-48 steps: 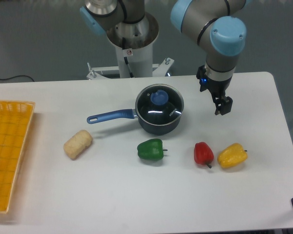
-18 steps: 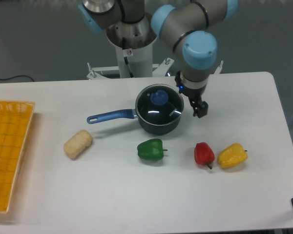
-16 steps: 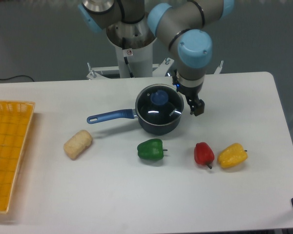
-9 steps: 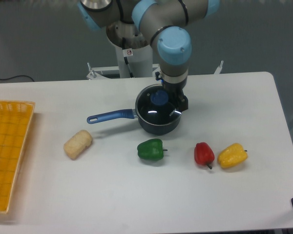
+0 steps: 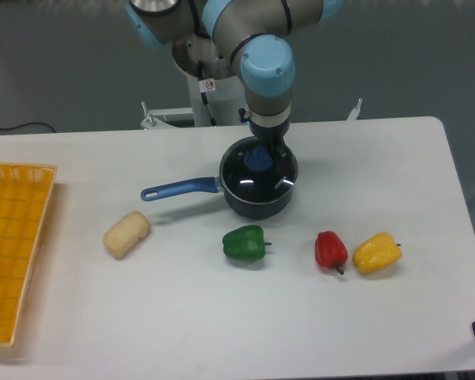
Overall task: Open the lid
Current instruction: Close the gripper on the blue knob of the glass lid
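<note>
We see the lid (image 5: 257, 168) sitting closed on the dark blue saucepan (image 5: 257, 194), toward the table's (image 5: 380, 317) far edge near its middle. Our gripper (image 5: 271, 150) hangs right over the knob (image 5: 258, 159); we cannot tell how far the fingers are spread.

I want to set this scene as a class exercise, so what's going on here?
A single robot arm has its gripper over the saucepan, by the blue knob of the glass lid. The lid sits on the pan, not yet lifted; whether the fingers grip the knob cannot be told. On the white table lie a green pepper, a red pepper, a yellow pepper and a beige roll, apart from the pan.
</note>
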